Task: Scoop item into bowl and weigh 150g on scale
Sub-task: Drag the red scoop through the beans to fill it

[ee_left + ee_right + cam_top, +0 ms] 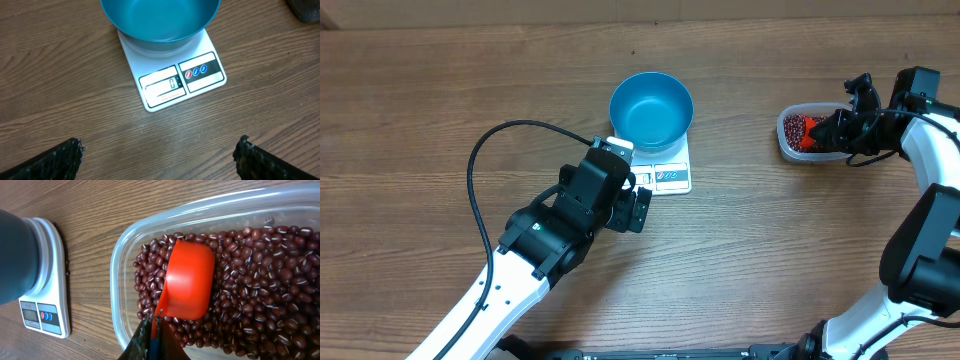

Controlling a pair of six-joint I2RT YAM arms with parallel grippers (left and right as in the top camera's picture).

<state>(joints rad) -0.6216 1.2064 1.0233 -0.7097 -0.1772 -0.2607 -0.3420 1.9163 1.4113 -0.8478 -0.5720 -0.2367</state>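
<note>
The right gripper [154, 330] is clamped tight on an orange scoop [189, 280] resting on the red-brown beans [260, 275] in the clear tub [119, 265]. The blue bowl [651, 108] sits on the white scale [672, 178] (well apart from the tub). The left gripper [160, 150] hangs near the scale, jaws wide.

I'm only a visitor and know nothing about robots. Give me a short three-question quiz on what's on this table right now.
1. True or false: the blue bowl stands on the scale.
2. The right end effector grips the orange scoop. Where is the scoop? A) in the bowl B) among the beans in the clear tub C) on the scale
3. Fill in: the left end effector is ___, holding nothing.
Key: 1 true; 2 B; 3 open.
</note>
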